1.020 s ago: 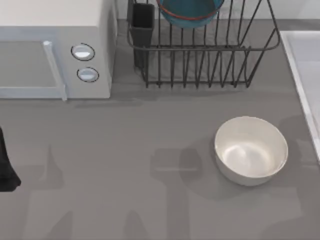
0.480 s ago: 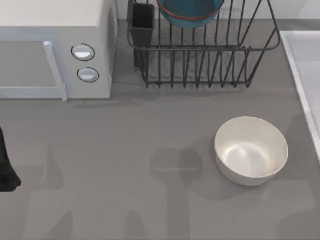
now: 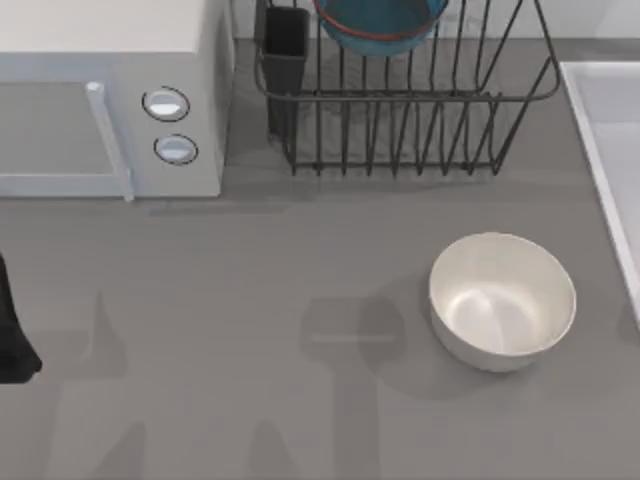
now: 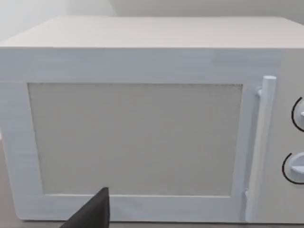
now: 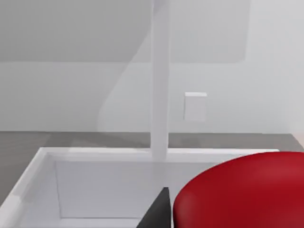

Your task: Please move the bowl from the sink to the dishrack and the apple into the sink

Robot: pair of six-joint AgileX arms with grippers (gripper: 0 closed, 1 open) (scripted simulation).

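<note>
The left end effector (image 3: 12,335) is parked at the counter's (image 3: 250,330) left edge, facing the white microwave (image 3: 110,100); whether its fingers are spread or closed cannot be told. Far centre, the bowl (image 3: 380,25) is already seated among the bars of the dishrack (image 3: 420,120), beside the dark utensil cup (image 3: 286,45). A plain white bowl (image 3: 502,300) sits right of centre on the counter, apart from everything, not obstructing. At the far right lies the sink (image 3: 600,130). In the right wrist view the apple (image 5: 242,194) is seen close up against a dark finger (image 5: 159,211) of the right end effector, above the sink basin (image 5: 95,190), so it is judged held. The apple is judged rigid, light and glossy, so slippery; it is best held across its widest part. The white faucet column (image 5: 160,80) stands at the sink's far rim and should be avoided.
</note>
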